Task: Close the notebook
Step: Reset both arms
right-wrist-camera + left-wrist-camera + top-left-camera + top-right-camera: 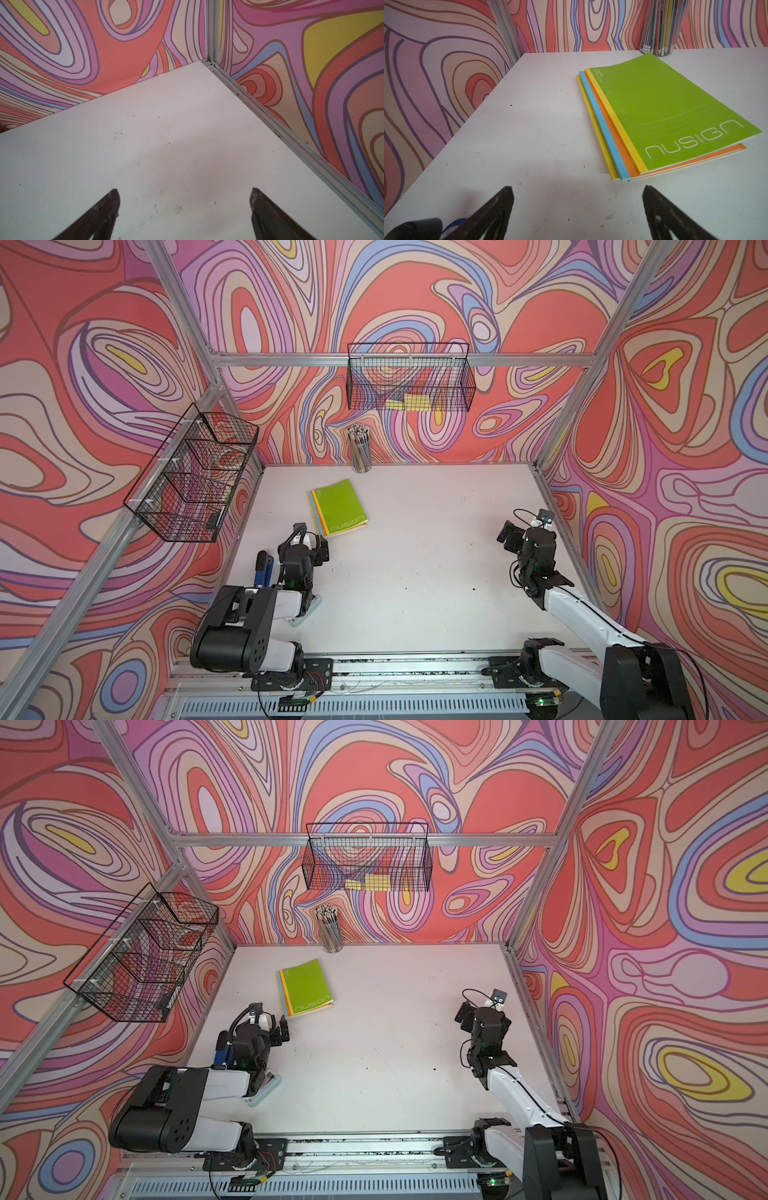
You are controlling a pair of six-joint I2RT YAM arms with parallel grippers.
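Green notebook (338, 506) is seen shut atop coloured stack (604, 133) on white surface (415, 572), centre-left of frame. L hand (577, 194) & R hand (185, 194) are spread wide, nothing gripped.

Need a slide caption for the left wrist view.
Open left gripper faces the closed green notebook topping a staggered stack, pencil cup behind.

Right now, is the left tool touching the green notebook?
Apart. The left wrist view shows a strip of bare table between the open left tool and the green notebook.
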